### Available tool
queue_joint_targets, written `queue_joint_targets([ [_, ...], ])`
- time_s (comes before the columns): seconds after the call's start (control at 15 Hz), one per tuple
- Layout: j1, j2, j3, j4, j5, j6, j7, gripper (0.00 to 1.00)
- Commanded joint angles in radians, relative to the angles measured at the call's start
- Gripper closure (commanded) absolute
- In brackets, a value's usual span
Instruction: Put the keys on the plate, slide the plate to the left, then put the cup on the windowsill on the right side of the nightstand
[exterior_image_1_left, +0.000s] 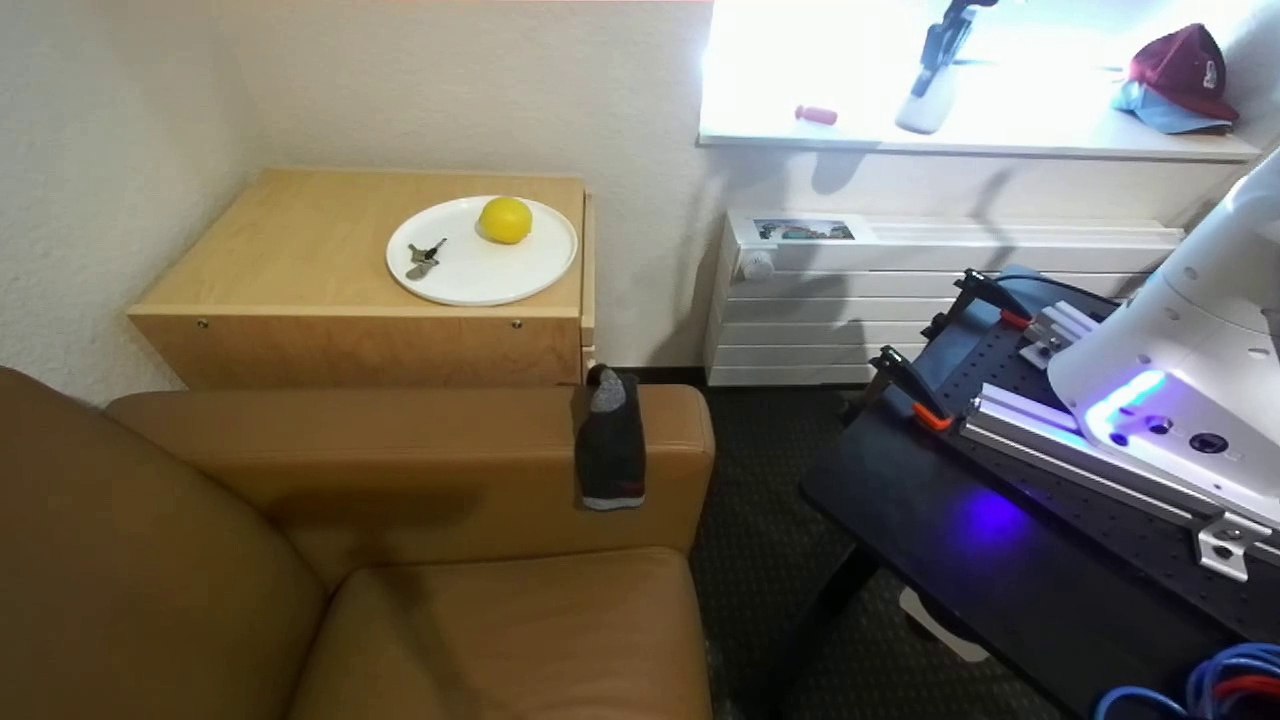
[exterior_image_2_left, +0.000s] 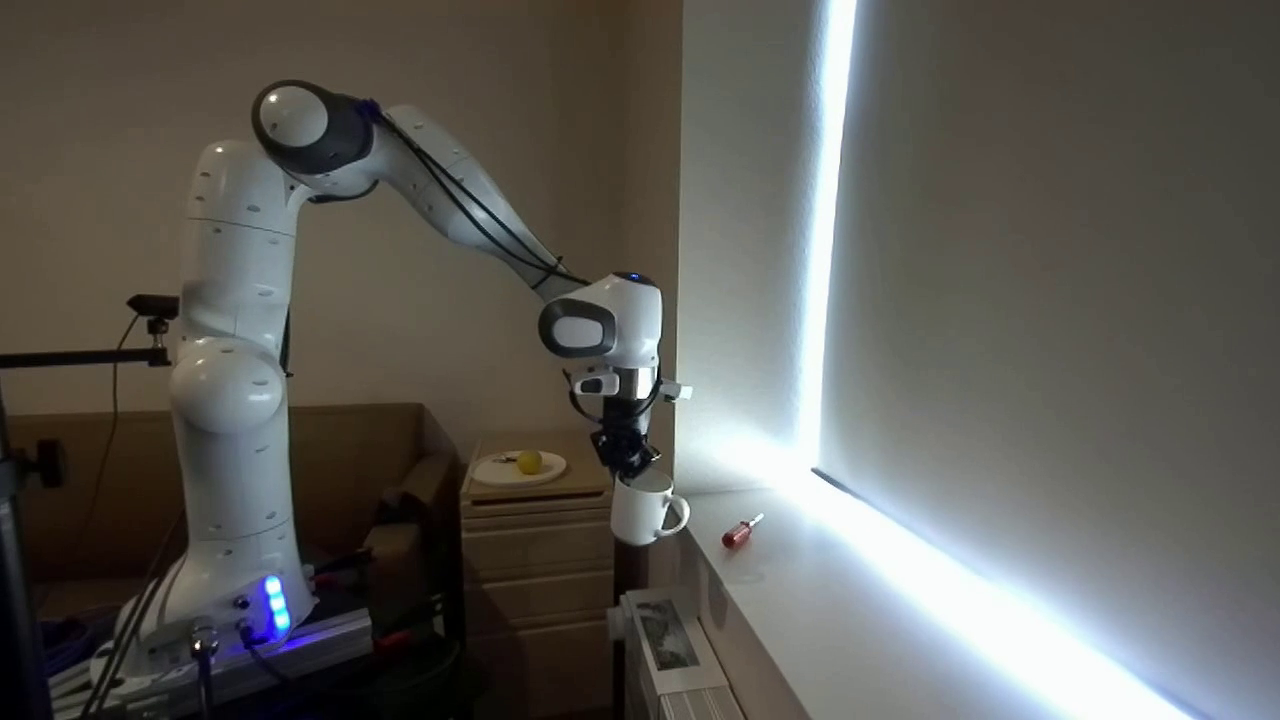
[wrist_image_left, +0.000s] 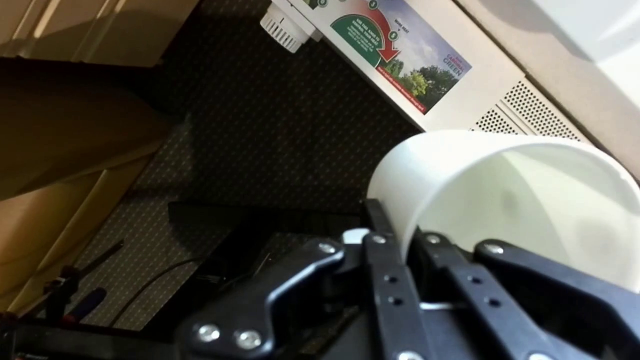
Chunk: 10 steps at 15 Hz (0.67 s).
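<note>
While the black metal gripper (wrist_image_left: 401, 227) is clamped on the wall of the smooth white cylindrical cup (wrist_image_left: 520, 200) in the wrist view, one finger inside and one outside, you can read the colourful printed label (wrist_image_left: 400, 52) on the white metal radiator (wrist_image_left: 482, 82): "USE THIS KNOB TO CONTROL YOUR HEAT", "MORE HEAT", "CARDINAL GREEN". Its red strip's text is too tiny for me. Cup's mouth faces the camera, base off toward the left.

In an exterior view, the cup hangs just beside the long flat white windowsill (exterior_image_2_left: 820, 620), mouth up, long axis near vertical with a slight tilt, handle pointing toward the windowsill. Can't tell if the handle is over it. A red-handled screwdriver (exterior_image_2_left: 737, 536) lies up there.

In an exterior view, the small dark metal keys (exterior_image_1_left: 428, 254) lie diagonally on the round flat white plate (exterior_image_1_left: 475, 270), tip up and right, near a yellow lemon-like fruit (exterior_image_1_left: 505, 220). Plate's on the boxy light tan wooden nightstand (exterior_image_1_left: 300, 240). The maroon cap's (exterior_image_1_left: 1180, 70) logo is too small to read.
</note>
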Motion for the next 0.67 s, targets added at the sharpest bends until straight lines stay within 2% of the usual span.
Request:
queue_joint_targets([
  [0.0, 0.017, -0.031, 0.052, -0.05, -0.061, 0.052, 0.044, 0.99],
  [0.13, 0.076, -0.106, 0.094, -0.136, -0.171, 0.129, 0.085, 0.99],
  [0.33, 0.142, -0.173, 0.178, -0.2, -0.313, 0.17, 0.167, 0.99],
  [0.6, 0.221, -0.278, 0.335, -0.232, -0.413, 0.135, 0.235, 0.99],
])
